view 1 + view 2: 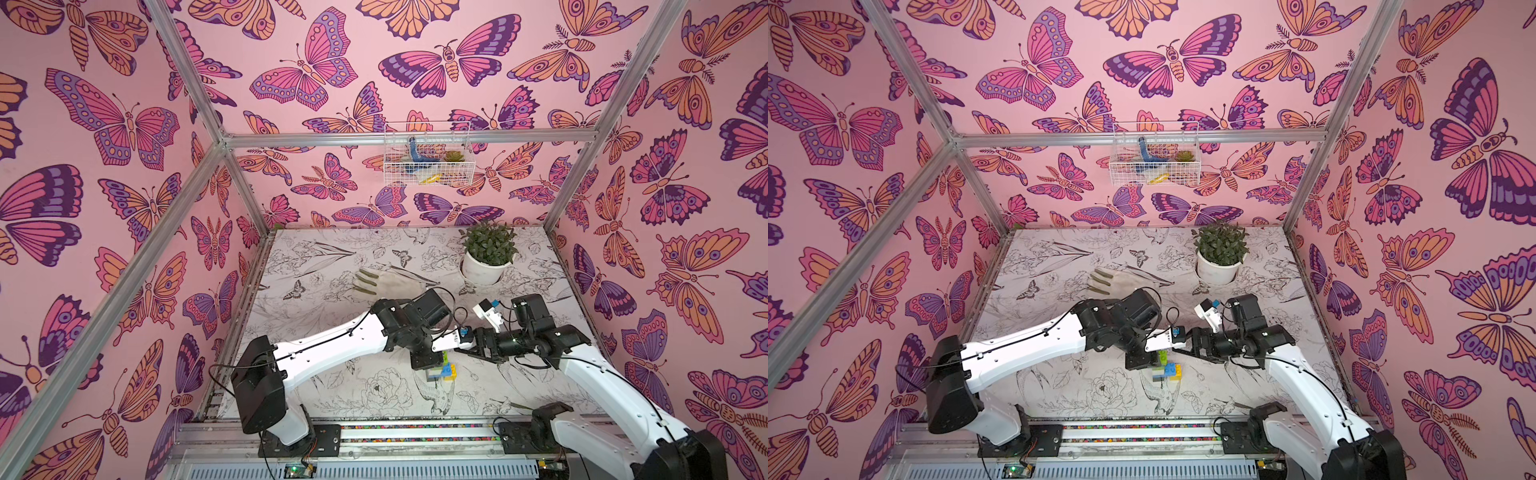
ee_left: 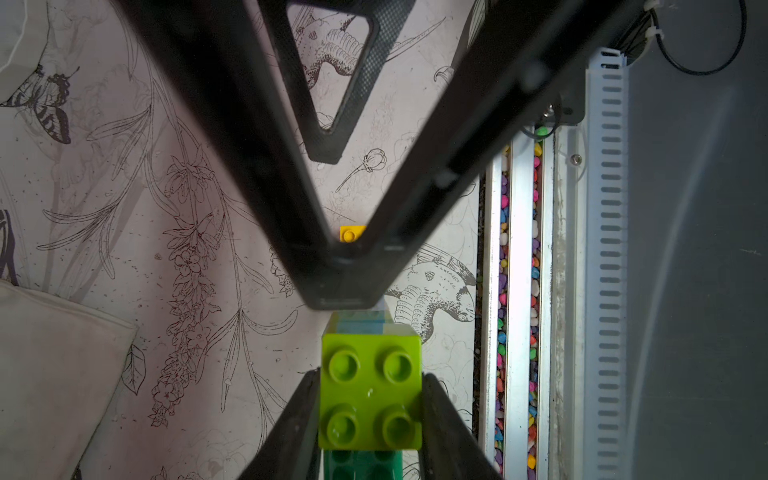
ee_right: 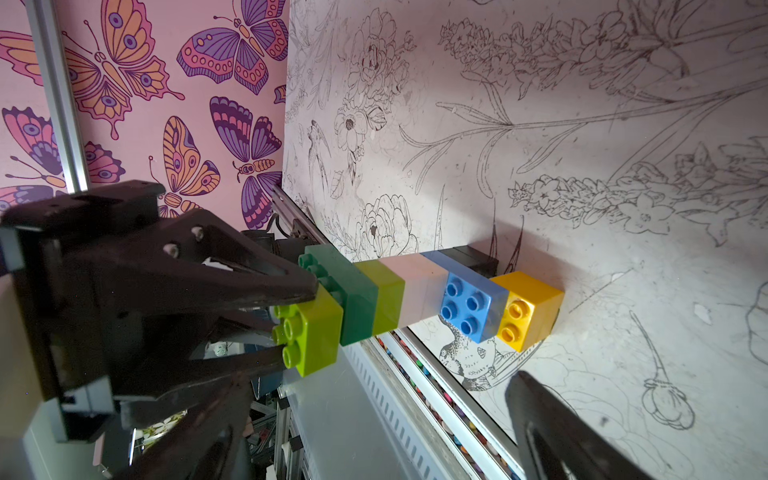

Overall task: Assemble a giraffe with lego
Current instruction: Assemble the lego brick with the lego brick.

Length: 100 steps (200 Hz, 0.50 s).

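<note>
The giraffe stands upright on the table near the front. In the right wrist view it shows yellow and black legs, a blue body, a white-and-lime neck and a dark green head. A lime lego brick sits on the head's end, and my left gripper is shut on it from above. My right gripper is open just right of the figure, touching nothing.
A grey work glove lies behind the arms. A potted plant stands at the back right. A wire basket hangs on the back wall. A rail of coloured pebbles runs along the table's front edge.
</note>
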Motion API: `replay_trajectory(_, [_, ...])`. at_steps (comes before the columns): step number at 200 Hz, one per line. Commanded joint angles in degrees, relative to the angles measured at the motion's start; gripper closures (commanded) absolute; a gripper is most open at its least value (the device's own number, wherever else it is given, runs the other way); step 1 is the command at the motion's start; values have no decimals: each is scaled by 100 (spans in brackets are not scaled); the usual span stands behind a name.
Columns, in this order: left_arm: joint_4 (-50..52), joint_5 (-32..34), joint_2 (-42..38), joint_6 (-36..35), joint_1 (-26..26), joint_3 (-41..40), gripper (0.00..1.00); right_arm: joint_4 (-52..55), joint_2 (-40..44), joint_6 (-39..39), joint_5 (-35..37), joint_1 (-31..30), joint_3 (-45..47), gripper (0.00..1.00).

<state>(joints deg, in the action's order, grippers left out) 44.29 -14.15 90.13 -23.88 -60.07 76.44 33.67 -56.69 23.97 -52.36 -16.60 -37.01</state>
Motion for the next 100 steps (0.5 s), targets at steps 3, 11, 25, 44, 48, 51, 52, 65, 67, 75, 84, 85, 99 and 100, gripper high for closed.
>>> replay_trajectory(3, [-99, -84, 69, 17, 44, -100, 86, 142, -10, -110, -55, -27, -203, 1])
replay_trajectory(11, [-104, -71, 43, 8, 60, -103, 86, 158, -1, -120, -64, -23, -203, 1])
replay_trajectory(25, [-97, -74, -16, 6, 104, -137, 86, 170, 25, -117, -73, -27, -201, 1])
replay_trajectory(44, [-96, -103, -85, -23, 142, -228, 86, 181, 14, -127, -108, -28, -220, 1])
replay_trajectory(48, [-92, -111, -91, -21, 145, -246, 86, 186, 9, -138, -121, -30, -232, 1])
replay_trajectory(51, [-92, -118, -104, -33, 137, -261, 86, 185, 2, -141, -125, -28, -239, 1])
replay_trajectory(52, [-94, -120, -102, -31, 141, -261, 86, 189, -4, -139, -130, -28, -237, 1])
replay_trajectory(65, [-95, -124, -132, -43, 145, -305, 86, 201, -26, -154, -143, -27, -260, 1])
replay_trajectory(67, [-96, -128, -135, -43, 145, -312, 86, 201, -26, -155, -143, -27, -262, 1])
replay_trajectory(75, [-90, -127, -144, -40, 145, -330, 86, 193, -35, -155, -154, -36, -254, 1])
replay_trajectory(84, [-89, -128, -157, -36, 145, -348, 86, 184, -54, -152, -162, -59, -255, 1])
replay_trajectory(85, [-93, -125, -155, -33, 145, -353, 86, 188, -54, -149, -161, -61, -259, 1])
replay_trajectory(99, [-96, -111, -152, -28, 145, -365, 86, 186, -78, -148, -169, -77, -271, 1])
replay_trajectory(100, [-96, -108, -153, -28, 145, -366, 86, 185, -79, -147, -174, -74, -276, 1])
